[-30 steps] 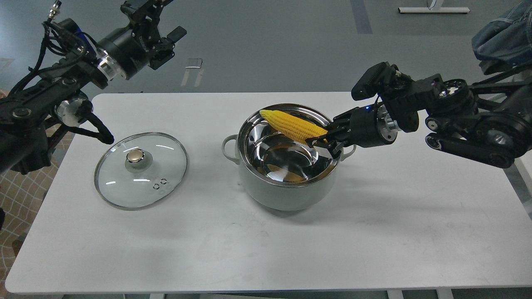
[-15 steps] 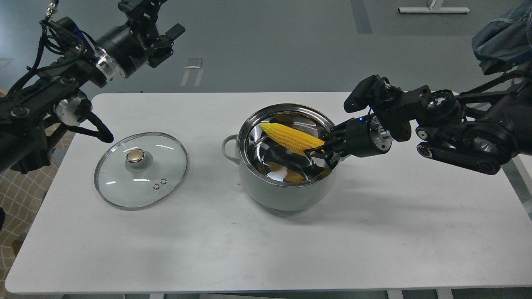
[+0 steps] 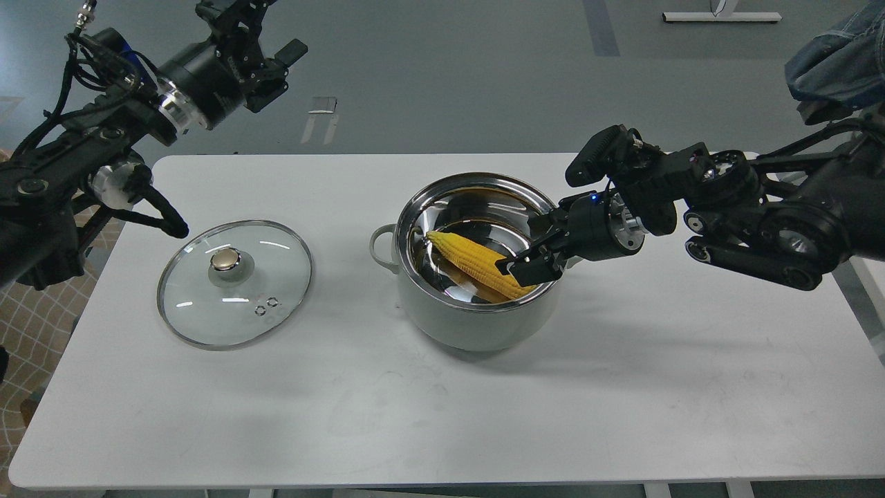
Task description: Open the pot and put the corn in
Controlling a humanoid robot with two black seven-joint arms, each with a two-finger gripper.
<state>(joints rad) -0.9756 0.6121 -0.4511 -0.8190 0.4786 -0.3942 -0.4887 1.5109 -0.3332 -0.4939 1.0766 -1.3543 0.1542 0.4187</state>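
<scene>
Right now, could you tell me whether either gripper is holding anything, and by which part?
The right gripper has let go of the bright yellow corn cob, which lies inside the grey-green steel-lined pot. The left gripper holds nothing visible.

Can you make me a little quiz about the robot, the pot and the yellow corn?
1. True or false: the glass lid sits on the pot.
2. Which gripper has let go of the corn cob? A) left gripper B) right gripper
3. Fill in: the corn cob's pointed end is inside the ____.

Key: 1 false, it lies on the table left of the pot. 2 B. 3 pot.
</scene>
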